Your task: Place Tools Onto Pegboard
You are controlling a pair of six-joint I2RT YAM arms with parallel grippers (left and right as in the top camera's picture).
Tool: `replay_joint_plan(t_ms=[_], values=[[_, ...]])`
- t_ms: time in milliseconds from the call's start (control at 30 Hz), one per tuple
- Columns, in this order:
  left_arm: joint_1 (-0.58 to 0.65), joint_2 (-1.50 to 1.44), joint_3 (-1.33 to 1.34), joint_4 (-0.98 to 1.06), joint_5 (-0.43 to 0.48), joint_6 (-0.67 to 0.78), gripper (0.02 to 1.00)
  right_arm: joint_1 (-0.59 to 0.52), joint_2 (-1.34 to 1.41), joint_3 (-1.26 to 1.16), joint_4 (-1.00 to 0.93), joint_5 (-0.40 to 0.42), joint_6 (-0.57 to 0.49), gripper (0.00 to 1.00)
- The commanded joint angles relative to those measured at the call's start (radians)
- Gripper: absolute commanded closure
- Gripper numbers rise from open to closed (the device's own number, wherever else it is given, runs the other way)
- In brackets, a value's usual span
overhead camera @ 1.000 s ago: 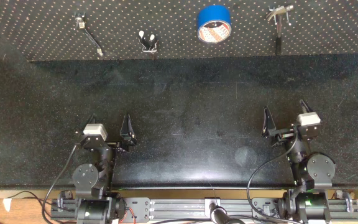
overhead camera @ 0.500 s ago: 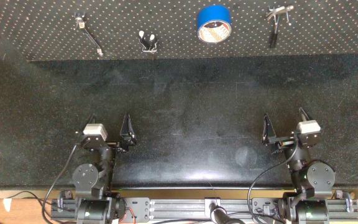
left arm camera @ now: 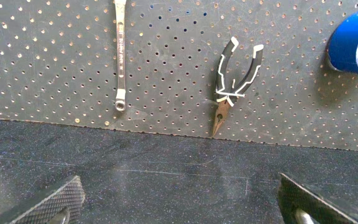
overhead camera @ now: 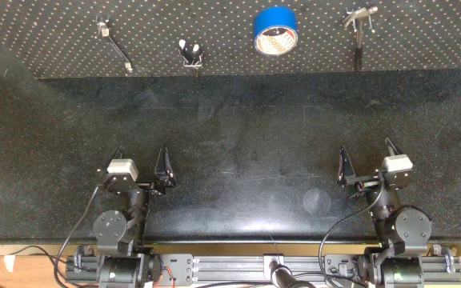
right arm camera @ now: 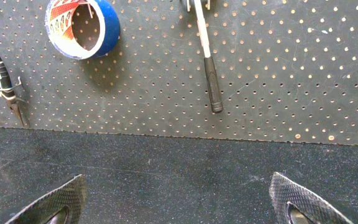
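Four tools hang on the black pegboard (overhead camera: 46,40) at the far side: a wrench (overhead camera: 114,44), black-and-white pliers (overhead camera: 189,54), a roll of blue tape (overhead camera: 275,30) and a hammer (overhead camera: 358,36). My left gripper (overhead camera: 142,162) sits near its base at the front left, open and holding nothing. It faces the wrench (left arm camera: 121,56), the pliers (left arm camera: 234,81) and the tape (left arm camera: 353,43). My right gripper (overhead camera: 366,160) sits at the front right, open and holding nothing, and faces the tape (right arm camera: 82,28), the hammer (right arm camera: 207,59) and the pliers (right arm camera: 5,81).
A black worktop (overhead camera: 238,128) stretches between the arm bases and the foot of the pegboard. Both arm bases stand on a rail along the front edge.
The right gripper drew back a little toward its base a second ago and has held since. The hammer's handle swung left and hangs straight again. The left arm has not moved.
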State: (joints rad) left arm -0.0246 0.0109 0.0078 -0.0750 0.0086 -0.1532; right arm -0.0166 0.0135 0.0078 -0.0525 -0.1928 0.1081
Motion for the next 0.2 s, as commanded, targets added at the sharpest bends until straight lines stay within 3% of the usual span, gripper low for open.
replay_joint_plan(t_ms=[33, 200], values=[[-0.003, -0.008, -0.002, -0.007, 0.011, 0.013, 0.025, 0.002, -0.013, -0.004, -0.003, 0.006, 0.011, 0.036], [-0.003, -0.008, -0.002, -0.007, 0.011, 0.013, 0.023, 0.002, -0.013, -0.004, -0.003, 0.006, 0.011, 0.036]])
